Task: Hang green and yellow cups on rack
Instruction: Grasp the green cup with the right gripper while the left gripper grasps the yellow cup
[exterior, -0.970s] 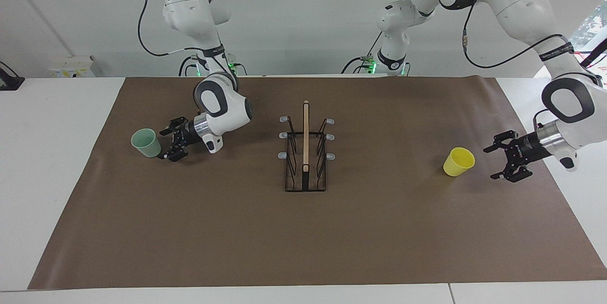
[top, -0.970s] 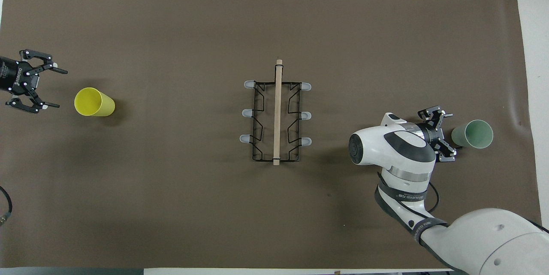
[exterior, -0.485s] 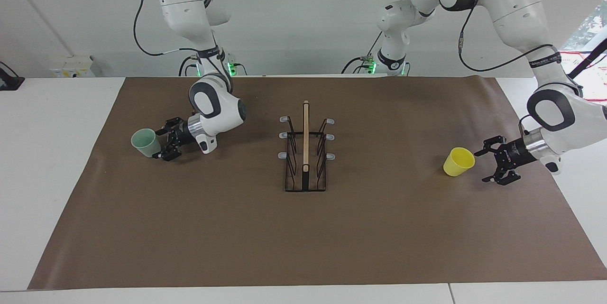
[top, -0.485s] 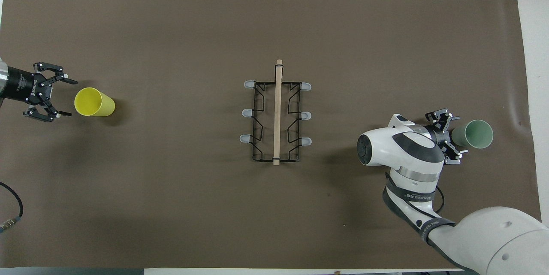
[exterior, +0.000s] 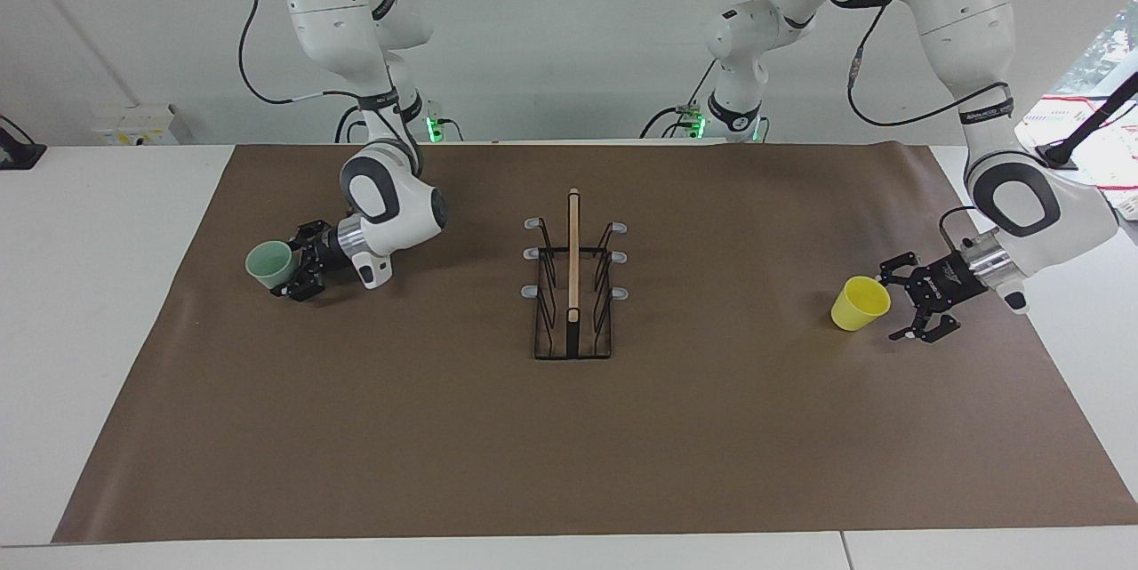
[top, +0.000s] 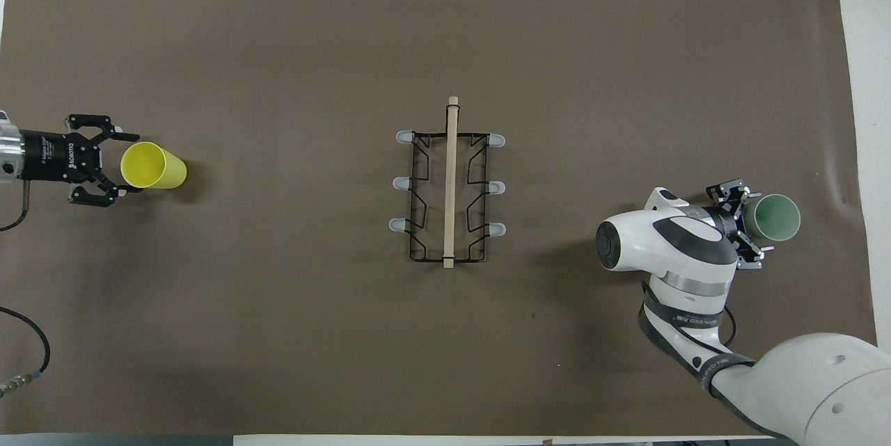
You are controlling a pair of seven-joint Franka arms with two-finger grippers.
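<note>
Both cups stand upright on the brown mat [exterior: 569, 445], one at each end of the table, with the rack [exterior: 573, 285] standing between them in the middle, its six prongs bare. The green cup [exterior: 269, 264] is at the right arm's end, its mouth facing up; the right gripper [exterior: 295, 274] is low at its base with fingers spread on either side of it, though from above the arm's white wrist hides most of the gripper and I cannot tell whether the fingers touch the cup. The yellow cup [exterior: 860, 303] stands at the left arm's end, mouth facing up. The left gripper [exterior: 900, 299] is at the cup's side, fingers apart and not clamped. In the overhead view the left arm is cut off at the edge.
</note>
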